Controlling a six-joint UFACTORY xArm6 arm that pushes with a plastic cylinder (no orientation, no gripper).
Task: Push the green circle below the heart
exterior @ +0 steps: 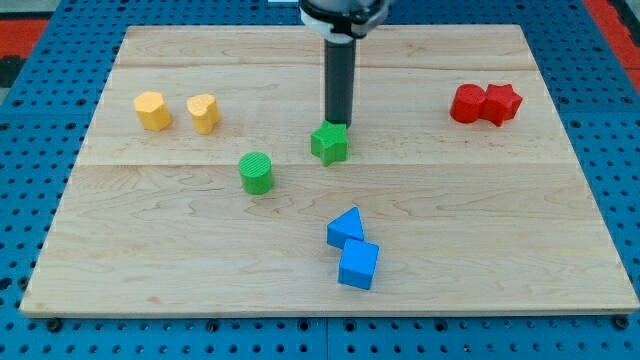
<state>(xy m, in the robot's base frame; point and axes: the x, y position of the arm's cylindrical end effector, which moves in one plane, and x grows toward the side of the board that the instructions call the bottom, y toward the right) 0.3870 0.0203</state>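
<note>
We have no jaws to close, so nothing is grasped: my tip (338, 122) rests just behind the small green star-shaped block (330, 143), at its far edge, seemingly touching it. The task's piece, the small green cylinder block (the green circle) (256, 172), stands apart to the left and slightly nearer on the pale wooden board (150, 270), untouched. The yellow heart-shaped block (204, 112) sits farther back and left, beside a yellow hexagonal block (153, 110). We judge the green circle light, rigid and quick to slide on smooth wood; because its wall is round, an off-centre push would likely spin it aside, so we would press squarely on its right side, through the middle, steering it left until it lies nearer than the heart. There are 2 red blocks (485, 103) touching at far right, and a blue triangular block (345, 227) against a blue cube (359, 264) near the front.
</note>
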